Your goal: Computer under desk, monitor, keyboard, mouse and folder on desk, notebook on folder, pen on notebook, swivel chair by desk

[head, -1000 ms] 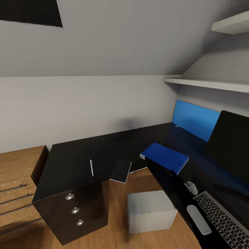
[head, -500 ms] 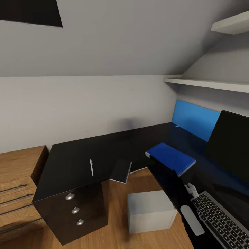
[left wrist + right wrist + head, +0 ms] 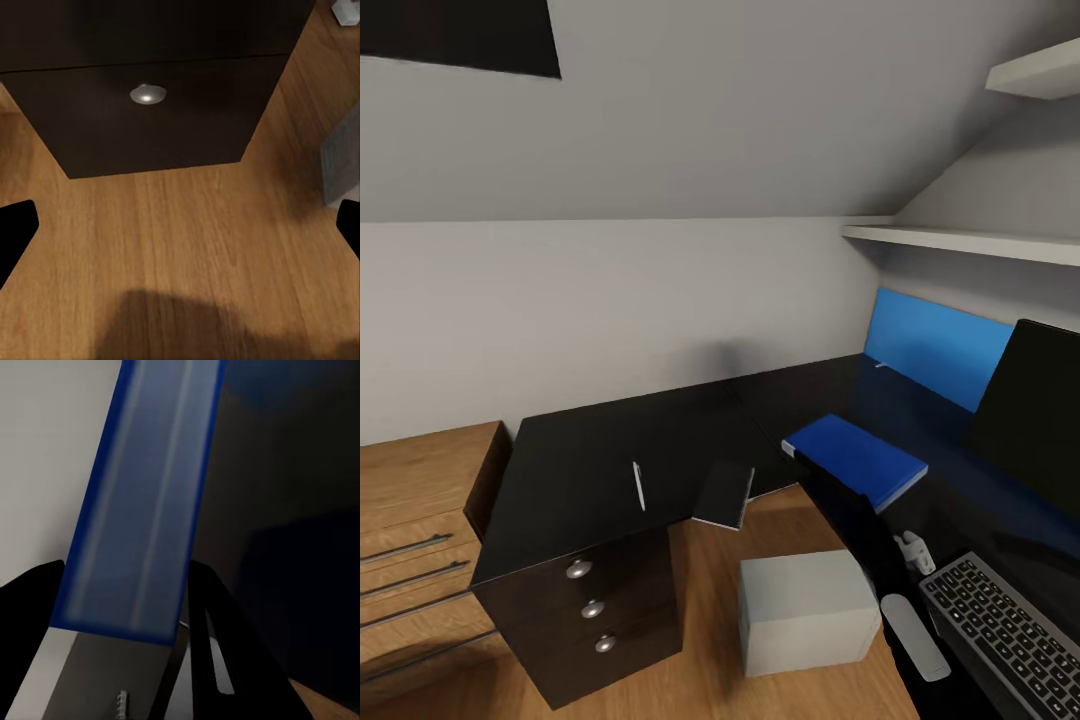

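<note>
Desk (image 3: 610,450) fills the middle of the head view, black and L-shaped, one wing running toward the lower left of the frame and the other toward the lower right. On the left wing we see the pen (image 3: 639,486) lying flat, and just right of it the notebook (image 3: 725,494), which juts past the inner edge of the top. Near the inner corner the blue folder (image 3: 857,460) is held above the right wing, its near edge close to the desk's rim. At the right edge of the frame stands the dark monitor (image 3: 1035,415), and in the lower right corner lies the keyboard (image 3: 1010,630). Below the folder, on the wooden floor (image 3: 710,660) in the crook of the desk, we see the grey computer (image 3: 805,610). Three drawers with round silver knobs (image 3: 592,608) face us at lower left, beside a light wooden cabinet (image 3: 410,530).

In the left wrist view our left gripper (image 3: 180,229) is spread wide, its dark fingertips (image 3: 15,232) at the two side edges of the frame, over the floor in front of a drawer. In the right wrist view our right gripper (image 3: 124,585) pinches the folder's edge between its dark fingers (image 3: 34,585).
</note>
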Tool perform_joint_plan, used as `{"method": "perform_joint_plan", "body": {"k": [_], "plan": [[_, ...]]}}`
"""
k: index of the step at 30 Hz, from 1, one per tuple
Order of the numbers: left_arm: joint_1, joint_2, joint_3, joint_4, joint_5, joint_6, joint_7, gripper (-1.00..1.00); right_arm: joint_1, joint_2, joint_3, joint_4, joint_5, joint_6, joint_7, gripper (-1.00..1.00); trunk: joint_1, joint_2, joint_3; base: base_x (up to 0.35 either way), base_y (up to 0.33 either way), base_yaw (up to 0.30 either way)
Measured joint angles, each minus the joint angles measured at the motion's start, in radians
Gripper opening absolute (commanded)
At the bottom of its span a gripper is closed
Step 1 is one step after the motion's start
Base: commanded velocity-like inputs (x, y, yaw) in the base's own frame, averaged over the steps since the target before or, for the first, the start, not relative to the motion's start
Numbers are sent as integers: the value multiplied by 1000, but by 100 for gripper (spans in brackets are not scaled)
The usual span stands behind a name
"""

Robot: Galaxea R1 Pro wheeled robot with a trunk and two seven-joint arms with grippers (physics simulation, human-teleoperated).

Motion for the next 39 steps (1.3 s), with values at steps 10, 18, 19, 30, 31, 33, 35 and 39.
{"method": "perform_joint_plan", "body": {"k": [10, 18, 19, 30, 31, 33, 35, 39], "plan": [[0, 0, 0, 0, 0, -1, 0, 100, 0, 1, 0, 0, -1, -1, -33, -100, 0, 0, 0, 0, 3, 0], [0, 0, 0, 0, 0, -1, 0, 100, 0, 1, 0, 0, 0, -2, -71, -100, 0, 0, 0, 0, 0, 0], [0, 0, -1, 0, 0, -1, 0, 100, 0, 1, 0, 0, 0, -2, -75, -100, 0, 0, 0, 0, 0, 0], [0, 0, -1, 0, 0, -1, 0, 100, 0, 1, 0, 0, 0, -2, -83, -100, 0, 0, 0, 0, 0, 0], [0, 0, -1, 0, 0, -1, 0, 100, 0, 1, 0, 0, 0, -2, -84, -100, 0, 0, 0, 0, 0, 0], [0, 0, -1, -1, 0, -1, 0, 100, 0, 1, 0, 0, 0, -2, -86, -100, 0, 0, 0, 0, 0, 0], [0, 0, -1, 0, 0, -1, 0, 100, 0, 1, 1, 0, 0, -2, -89, -100, 0, 0, 0, 0, 0, 0], [0, 0, -1, 0, 0, -1, 0, 100, 0, 1, 0, 0, 1, -2, -91, -100, 0, 0, 0, 0, 0, 0]]}}
